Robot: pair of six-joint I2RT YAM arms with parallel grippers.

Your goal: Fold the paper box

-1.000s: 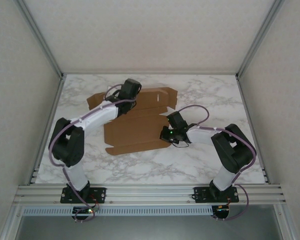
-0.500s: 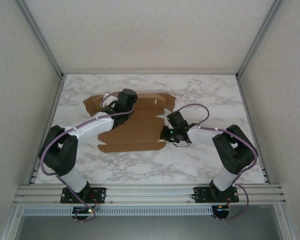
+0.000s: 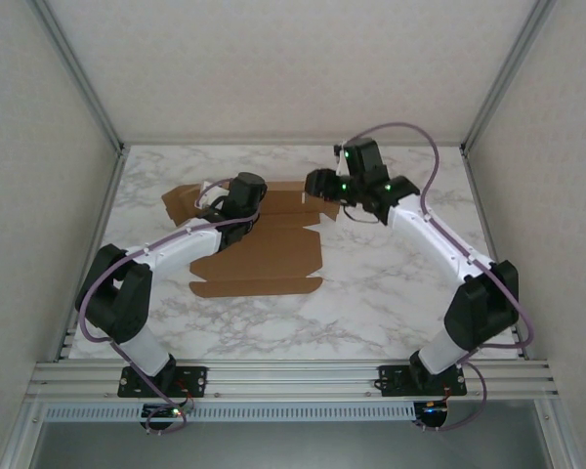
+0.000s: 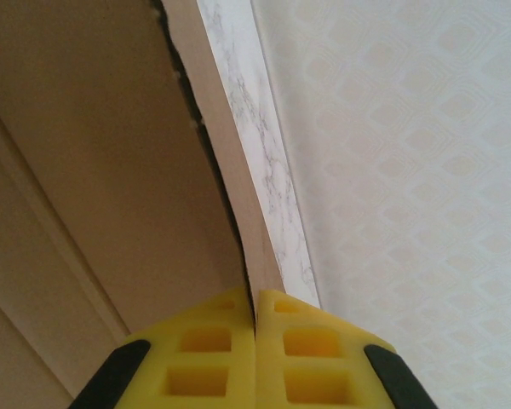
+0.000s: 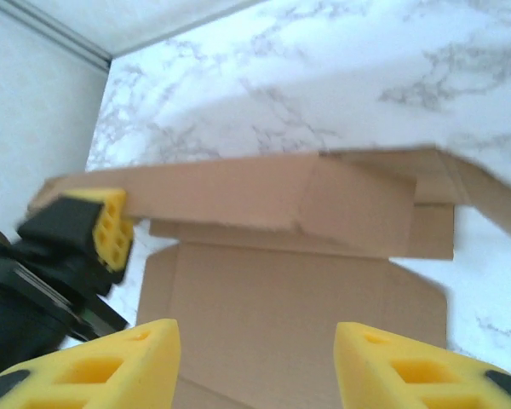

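The left gripper (image 4: 255,328) is pressed together on the thin edge of a raised flap at the far left of the paper box (image 3: 264,256), pinching the cardboard between its yellow pads (image 4: 213,362). The paper box lies mostly flat on the marble worktop (image 3: 400,303), left of centre, with its far long panel (image 5: 238,192) lifted off the surface. The right gripper (image 5: 251,366) hovers spread above the far right end of that panel, touching nothing. For a clean fold, use the left pinch as a fixed anchor. Lower the right gripper over the panel's free end, then rotate both ends together about the crease so the wall stands upright without twisting.
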